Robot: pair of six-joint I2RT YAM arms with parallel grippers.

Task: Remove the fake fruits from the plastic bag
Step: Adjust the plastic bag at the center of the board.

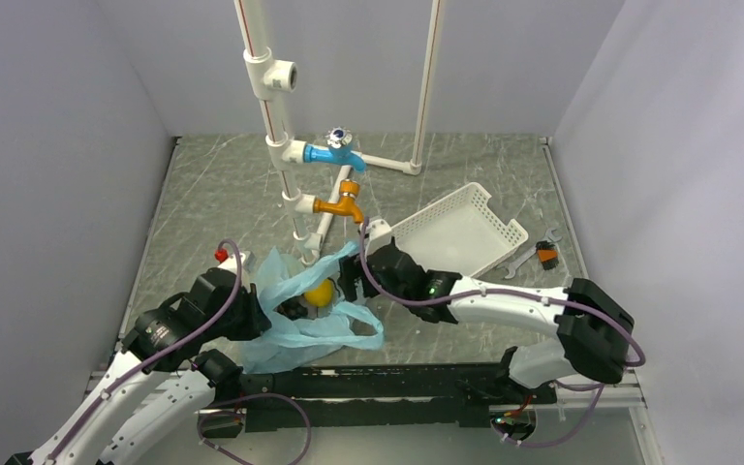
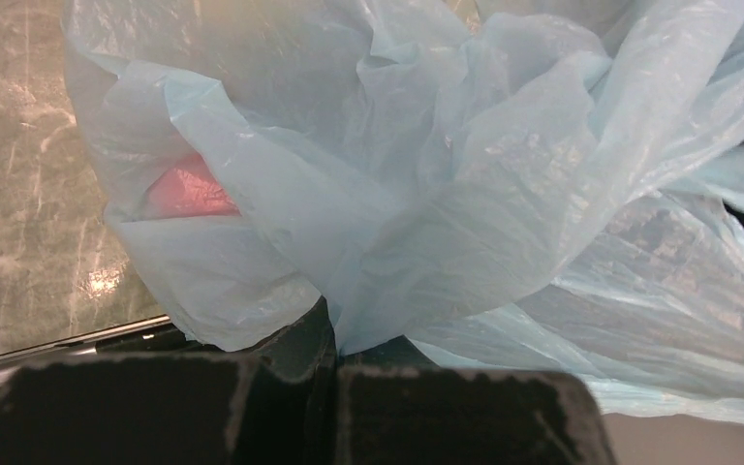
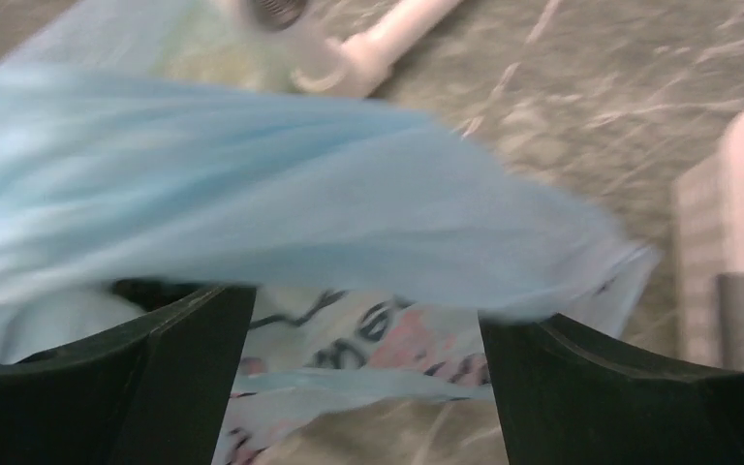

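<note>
**Top external:** The light-blue plastic bag (image 1: pixel 315 334) lies crumpled on the marbled grey table (image 1: pixel 213 194), near its front edge and between the two arms. It sits just in front of the white pipes (image 1: pixel 269 116), which carry a blue tap (image 1: pixel 334 150) and an orange tap (image 1: pixel 342 205). A yellow fruit (image 1: pixel 320 292) shows in the bag's open mouth. The left gripper (image 1: pixel 255 315) meets the bag's left side. The right gripper (image 1: pixel 347 278) sits at its right, beside a raised handle loop. A white slotted basket (image 1: pixel 460 232) rests behind the right arm, and a wrench (image 1: pixel 523 260) and a small orange-and-black fitting (image 1: pixel 547 255) lie just beyond it.

**Left wrist:** The left gripper's fingers (image 2: pixel 155 407) are pressed together on a fold of the bag, and the thin film rises straight out of the seam between them. A red-orange fruit (image 2: pixel 189 189) glows through the film at the left, inside the bag.

**Right wrist:** The picture is blurred. The right gripper's fingers (image 3: pixel 184 387) stand spread wide. A band of blue bag film stretches across beyond them without being pinched. Below the band, between the fingers, a patch of the bag bears a dark and pink printed mark (image 3: pixel 368 329). A length of white pipe crosses the top of the view, and a corner of the basket edges in at the right.
</note>
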